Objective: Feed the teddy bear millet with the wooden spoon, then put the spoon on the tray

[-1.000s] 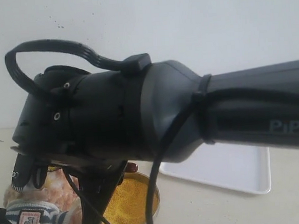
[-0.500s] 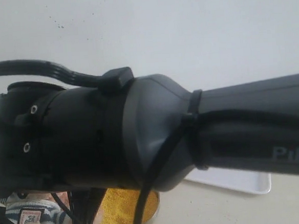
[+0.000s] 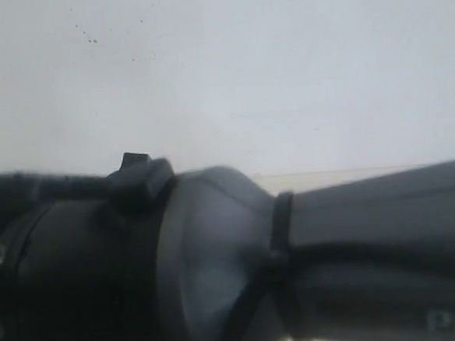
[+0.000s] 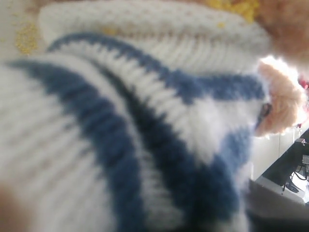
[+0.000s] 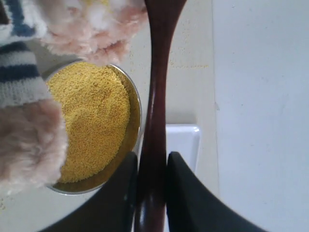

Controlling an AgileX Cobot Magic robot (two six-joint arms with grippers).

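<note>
Spoon status: wooden spoon (image 5: 155, 96) is held by the right hand (image 5: 152, 162). Its two dark fingers (image 5: 120, 193) are pressed onto the thin handle from either side. The dark reddish-brown handle runs straight out from the hand, and its wider end passes out of the right wrist view close to the bear's fur.

Millet (image 5: 91, 121): bright yellow, filling the round metal bowl (image 5: 138, 113) nearly to the rim. The spoon handle passes just beside that rim. It cannot be told whether the two touch.

Teddy bear (image 5: 29, 145): fluffy light-brown limbs lie at and over the bowl's edge on the side away from the spoon. Its navy-and-white striped shirt shows next to them.

Tray (image 5: 183, 145): one white rounded corner is visible on the pale desk (image 5: 193, 72), just beyond the spoon handle, opposite the bowl.

Left wrist view: almost filled by the bear's striped knit shirt (image 4: 145, 121), very close and blurred, with a patch of fur at one edge. A few loose yellow grains (image 4: 26, 38) show beside the shirt. No finger of the left hand can be clearly made out, so its state cannot be told.

Exterior view: the dark arm (image 3: 219, 272) with its cable fills the lower half and hides the desk items. A plain white wall (image 3: 244, 76) is behind it.
</note>
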